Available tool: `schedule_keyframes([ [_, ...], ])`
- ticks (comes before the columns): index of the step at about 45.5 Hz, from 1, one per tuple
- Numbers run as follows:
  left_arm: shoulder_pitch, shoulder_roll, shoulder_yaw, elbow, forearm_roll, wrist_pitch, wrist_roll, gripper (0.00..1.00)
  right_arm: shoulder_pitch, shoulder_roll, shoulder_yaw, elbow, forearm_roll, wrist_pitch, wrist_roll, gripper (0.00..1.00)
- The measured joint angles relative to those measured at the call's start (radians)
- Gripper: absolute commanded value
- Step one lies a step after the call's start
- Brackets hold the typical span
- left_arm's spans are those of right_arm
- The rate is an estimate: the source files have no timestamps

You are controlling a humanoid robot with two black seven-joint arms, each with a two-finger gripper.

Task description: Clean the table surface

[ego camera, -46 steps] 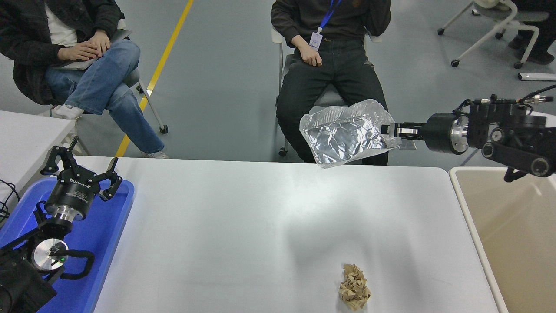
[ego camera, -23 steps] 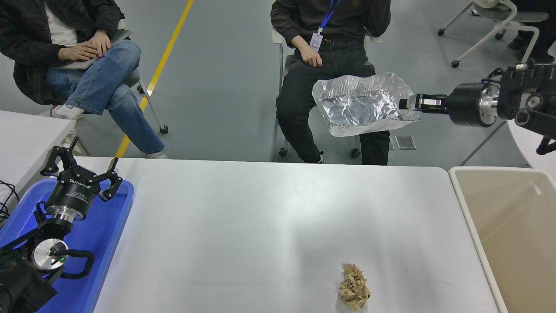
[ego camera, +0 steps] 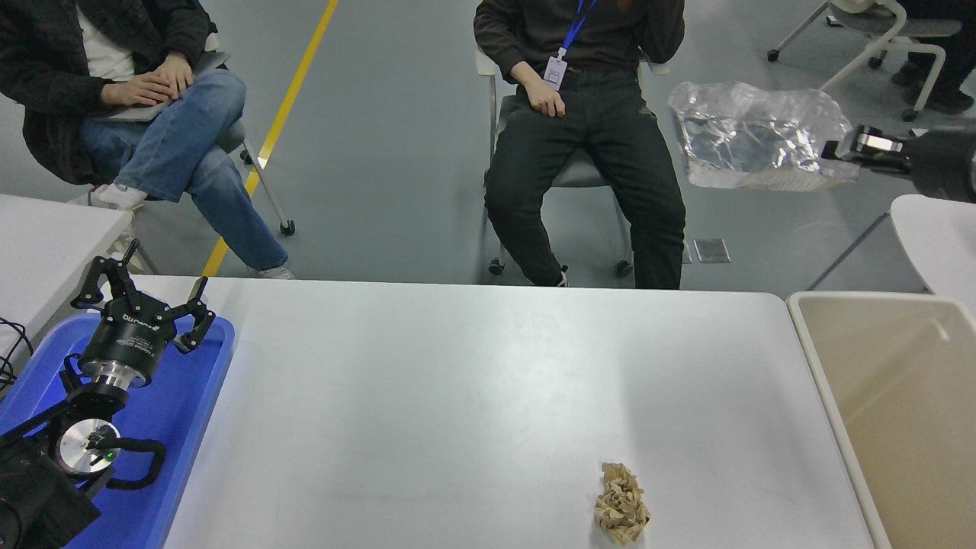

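The white table surface fills the lower middle of the head view. A crumpled brown paper wad lies on it near the front right. My right gripper comes in at the upper right edge, high above the floor beyond the table's far right corner. It is shut on the edge of a crinkled silver foil bag, which hangs out to its left. My left gripper is parked open and empty over the blue tray at the lower left.
A beige bin stands against the table's right edge. A blue tray sits at the left. Two people sit on chairs beyond the far edge, one at top left and one at top middle. A round white table is at right.
My right gripper has lifted the foil bag up and to the right, away from the table's far edge, and most of the arm has left the picture. The left arm has not moved.
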Motion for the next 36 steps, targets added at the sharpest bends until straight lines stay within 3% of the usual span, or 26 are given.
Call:
schedule_keyframes([
  [22,0.000,0.000,0.000,0.000,0.000,0.000,0.000,1.00,-0.274,0.009,0.030,-0.351,0.160,0.009,-0.023,0.00],
  [36,0.000,0.000,0.000,0.000,0.000,0.000,0.000,1.00,-0.371,0.011,0.035,-0.451,0.262,0.007,-0.134,0.00],
])
